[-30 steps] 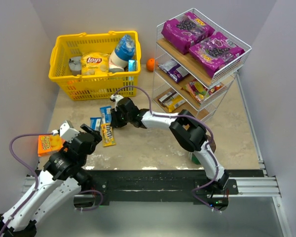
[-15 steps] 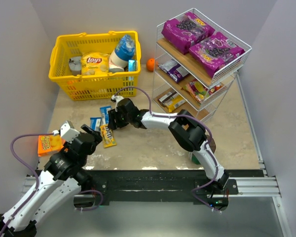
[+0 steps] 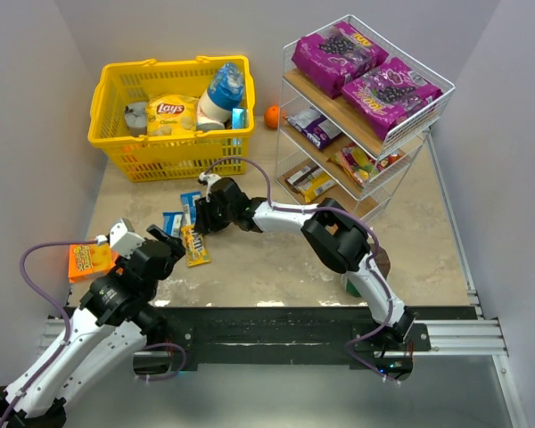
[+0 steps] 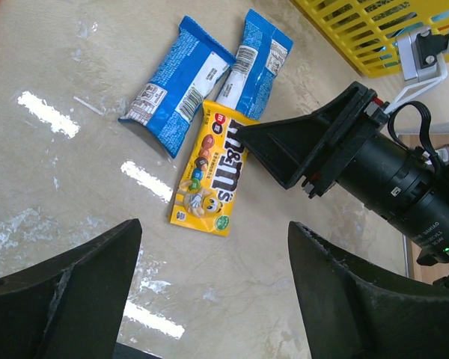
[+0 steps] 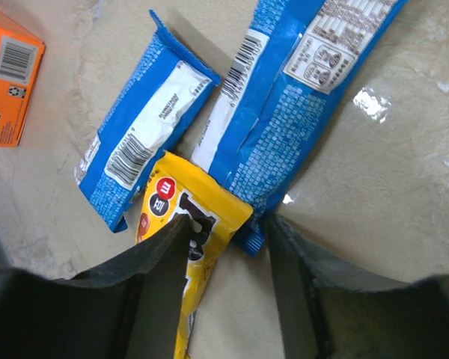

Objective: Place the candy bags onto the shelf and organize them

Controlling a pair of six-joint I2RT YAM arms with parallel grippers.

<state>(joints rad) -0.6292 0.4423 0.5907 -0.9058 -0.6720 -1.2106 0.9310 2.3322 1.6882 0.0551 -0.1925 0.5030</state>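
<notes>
Yellow packet (image 4: 209, 176) and two blue packets (image 4: 181, 86) lie flat; purple bags (image 3: 339, 55) top shelf (image 3: 332, 105).

Lay's on the chip bag (image 3: 170, 114); m&m's on the yellow packet (image 4: 209, 178).

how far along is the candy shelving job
Done: two large purple bags lie on the top tier of the shelf, with smaller packets on the lower tiers. In hand: nothing is gripped yet; the right gripper is at the upper edge of the yellow M&M's packet with open jaws, and the left gripper hangs open. Left: that packet and two blue packets.
</notes>
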